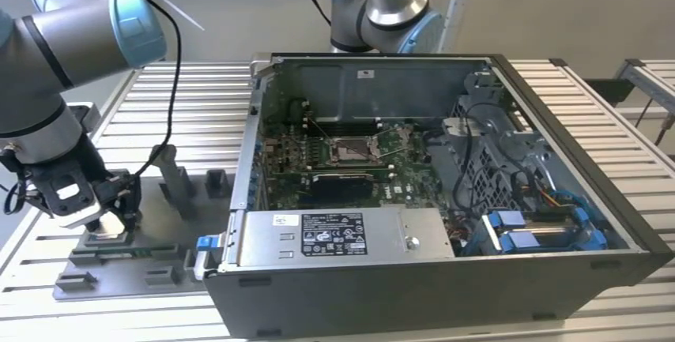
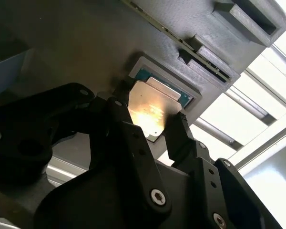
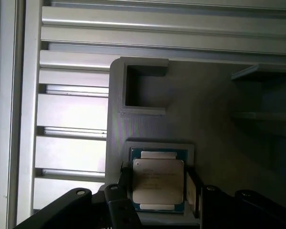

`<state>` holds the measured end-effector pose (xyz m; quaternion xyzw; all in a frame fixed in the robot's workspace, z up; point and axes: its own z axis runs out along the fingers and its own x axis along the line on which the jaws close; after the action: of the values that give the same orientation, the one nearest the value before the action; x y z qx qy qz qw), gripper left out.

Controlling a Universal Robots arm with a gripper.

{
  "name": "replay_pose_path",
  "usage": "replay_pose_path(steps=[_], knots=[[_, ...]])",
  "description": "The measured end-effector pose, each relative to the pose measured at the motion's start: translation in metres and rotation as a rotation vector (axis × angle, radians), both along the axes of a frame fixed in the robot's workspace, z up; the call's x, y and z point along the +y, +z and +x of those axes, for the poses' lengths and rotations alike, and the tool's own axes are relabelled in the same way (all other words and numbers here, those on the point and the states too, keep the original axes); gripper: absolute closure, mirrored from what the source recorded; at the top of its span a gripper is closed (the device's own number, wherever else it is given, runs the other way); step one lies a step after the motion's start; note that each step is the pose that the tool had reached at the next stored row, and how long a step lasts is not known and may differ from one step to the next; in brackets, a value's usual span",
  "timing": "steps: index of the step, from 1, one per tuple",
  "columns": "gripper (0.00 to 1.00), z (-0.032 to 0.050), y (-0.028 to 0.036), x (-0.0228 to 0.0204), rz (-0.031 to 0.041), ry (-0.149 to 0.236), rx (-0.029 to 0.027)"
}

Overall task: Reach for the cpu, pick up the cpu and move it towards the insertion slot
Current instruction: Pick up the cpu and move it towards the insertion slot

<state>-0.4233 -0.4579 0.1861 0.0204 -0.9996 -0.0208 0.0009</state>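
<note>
Standing open on the slatted table point(image 1: 190, 105), the computer case point(image 1: 422, 302) occupied the exterior view's right. The arm point(image 1: 63, 58) reached down at that view's left over the grey fixture plate point(image 1: 137, 259), well apart from the case. Two upright fixture blocks point(image 1: 174, 178) stood between the gripper point(image 1: 103, 217) and the case wall. The insertion slot point(image 1: 353, 150) lay uncovered on the green board, with free space above it.

In both wrist views the cpu point(image 3: 158, 183) point(image 2: 155, 107) sat flat in its framed nest near the plate's edge. The jaws were drawn in on two opposite edges of it, fingers point(image 3: 125, 179) touching. The other two edges were clear. An empty pocket point(image 3: 145, 90) lay nearby.
</note>
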Motion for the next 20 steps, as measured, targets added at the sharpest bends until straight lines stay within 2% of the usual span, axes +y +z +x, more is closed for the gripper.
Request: replay_pose_path(steps=[7,20], knots=[[1.00,0.0000,0.0017,0.0000,0.0000,0.000,-0.0002],[1.00,0.0000,0.0245,0.0000,0.0000,0.000,-0.0001]])
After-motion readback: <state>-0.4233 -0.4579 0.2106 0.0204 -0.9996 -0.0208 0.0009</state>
